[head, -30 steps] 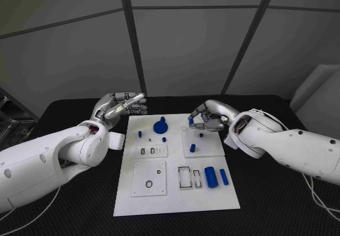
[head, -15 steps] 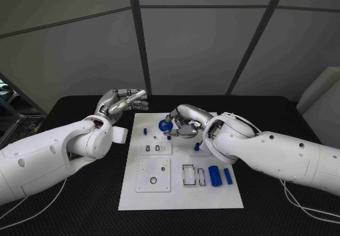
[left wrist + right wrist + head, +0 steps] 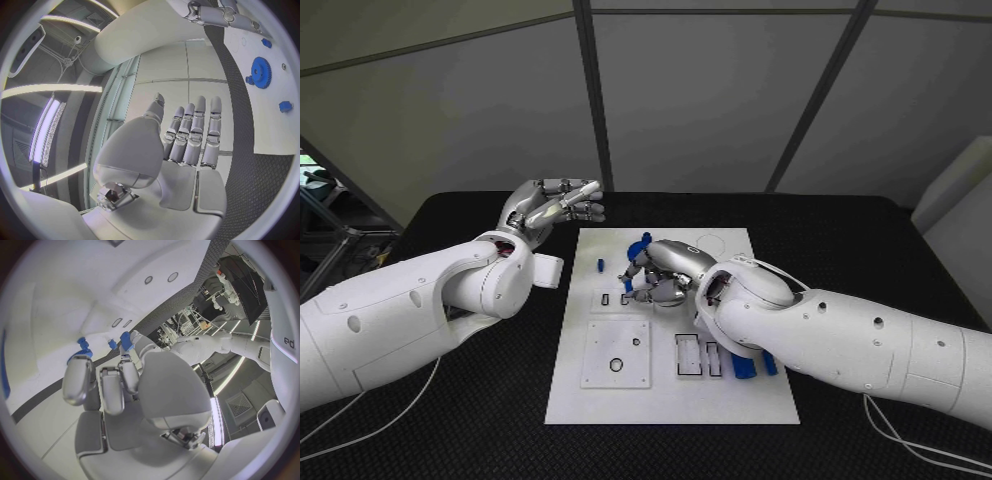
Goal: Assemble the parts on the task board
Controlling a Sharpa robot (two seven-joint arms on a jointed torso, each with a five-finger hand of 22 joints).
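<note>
The white task board (image 3: 733,250) lies in the middle of the table. A blue gear (image 3: 642,247) stands near its far edge, partly covered by my right hand (image 3: 664,272). That hand is low over the board just beside the gear, and its curled fingers pinch a small blue part (image 3: 127,340) at their tips. A small blue peg (image 3: 600,265) stands left of the gear. My left hand (image 3: 557,205) is raised off the board's far left corner, fingers straight and side by side, holding nothing. The left wrist view shows the gear (image 3: 259,72) and a peg (image 3: 284,106).
White inset plates with slots (image 3: 617,352) sit on the board's near half. Blue cylinders (image 3: 738,364) lie on the near right, partly under my right forearm, which crosses that side of the board. Black table (image 3: 459,420) surrounds the board.
My right hand has moved left across the board, from its far right part to beside the gear, its forearm now lying over the board. The left hand has stayed in place.
</note>
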